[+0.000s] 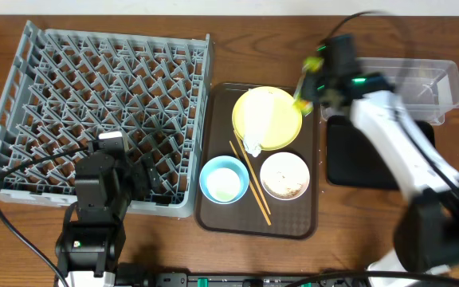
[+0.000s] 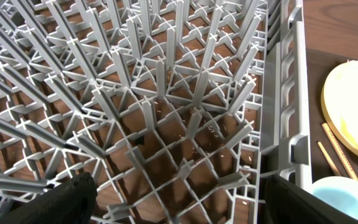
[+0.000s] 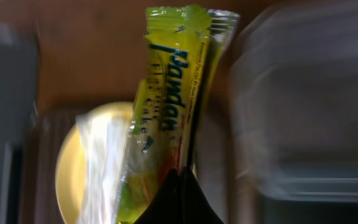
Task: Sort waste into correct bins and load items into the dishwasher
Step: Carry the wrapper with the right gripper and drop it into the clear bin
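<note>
Two arms share this job, and the nearer one is idle: the left end effector [image 1: 151, 182] hovers with its fingers spread wide over the near corner of the grey dish rack [image 1: 94, 80], holding nothing. It looks parked there ready for dishes. The rack has no crockery in it that I can see, only a few pale crumbs on the surface beneath its pegs. Just beside it sits the brown tray [image 1: 293, 219], which carries a light blue bowl [image 1: 224, 179] that looks empty, a white bowl [image 1: 284, 175] with rice scraps in its bottom, and two chopsticks [image 1: 251, 179] lying between them. Behind those, a yellow plate [image 1: 281, 127] holds the crumpled napkin [image 1: 257, 119]. Above the plate's far edge, the right end effector [image 3: 179, 199] is pressed together on the green snack wrapper [image 3: 166, 112], which it pinches near the middle and holds in the air, presumably on the way to a bin. Farthest off are the clear tub [image 1: 421, 80] and the black tray [image 1: 365, 155], and I can make out nothing in either.
</note>
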Controlling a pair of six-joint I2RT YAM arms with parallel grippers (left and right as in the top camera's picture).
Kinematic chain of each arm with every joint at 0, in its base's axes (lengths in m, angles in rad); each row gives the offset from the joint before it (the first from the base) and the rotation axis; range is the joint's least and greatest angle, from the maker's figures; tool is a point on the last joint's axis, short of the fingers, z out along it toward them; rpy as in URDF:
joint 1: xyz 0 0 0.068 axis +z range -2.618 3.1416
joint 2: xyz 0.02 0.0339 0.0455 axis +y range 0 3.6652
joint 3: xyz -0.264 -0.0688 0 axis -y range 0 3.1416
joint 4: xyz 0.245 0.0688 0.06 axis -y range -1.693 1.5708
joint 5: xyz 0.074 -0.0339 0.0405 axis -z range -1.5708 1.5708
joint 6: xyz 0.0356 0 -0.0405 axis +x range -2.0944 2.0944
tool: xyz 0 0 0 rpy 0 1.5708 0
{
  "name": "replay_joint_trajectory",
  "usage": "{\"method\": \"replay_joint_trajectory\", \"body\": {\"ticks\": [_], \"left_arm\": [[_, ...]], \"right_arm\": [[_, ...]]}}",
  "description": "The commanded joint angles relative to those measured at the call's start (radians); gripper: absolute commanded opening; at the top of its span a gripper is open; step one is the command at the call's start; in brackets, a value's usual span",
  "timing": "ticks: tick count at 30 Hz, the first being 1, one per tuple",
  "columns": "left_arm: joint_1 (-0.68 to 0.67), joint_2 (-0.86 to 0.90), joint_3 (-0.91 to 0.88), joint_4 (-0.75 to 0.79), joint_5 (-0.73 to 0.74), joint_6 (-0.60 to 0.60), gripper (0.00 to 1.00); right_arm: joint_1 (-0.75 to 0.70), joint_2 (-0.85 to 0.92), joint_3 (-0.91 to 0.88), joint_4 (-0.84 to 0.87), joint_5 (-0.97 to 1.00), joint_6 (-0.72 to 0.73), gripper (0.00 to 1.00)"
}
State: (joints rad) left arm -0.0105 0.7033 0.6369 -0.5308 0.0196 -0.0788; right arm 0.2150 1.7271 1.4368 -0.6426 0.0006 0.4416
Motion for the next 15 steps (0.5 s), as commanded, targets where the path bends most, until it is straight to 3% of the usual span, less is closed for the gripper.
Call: {"method": "replay_joint_trajectory", "body": {"ticks": [1,9,10,11,14,15], "left_arm": [[0.001,0.001,0.025,0.001,-0.002,-0.009,0.89],[0.001,0.001,0.025,0.001,-0.002,-0.009,0.89],[0.001,0.001,0.025,0.001,-0.002,-0.009,0.89],[0.001,0.001,0.025,0.001,-0.002,-0.009,0.89],[0.001,0.001,0.025,0.001,-0.002,-0.009,0.89],[0.001,0.001,0.025,0.001,-0.002,-0.009,0.89]], "right_arm": [[-0.084,-0.064,0.016,-0.009,0.087,0.04,0.01],[-0.238,-0.046,0.016,-0.021,0.123,0.175,0.01],[-0.247,-0.038,0.016,-0.021,0.123,0.175,0.05],[-0.254,-0.03,0.016,-0.019,0.123,0.175,0.11],[-0.261,-0.019,0.016,0.007,0.122,0.175,0.52],[-0.261,-0.019,0.016,0.029,0.124,0.172,0.6]]}}
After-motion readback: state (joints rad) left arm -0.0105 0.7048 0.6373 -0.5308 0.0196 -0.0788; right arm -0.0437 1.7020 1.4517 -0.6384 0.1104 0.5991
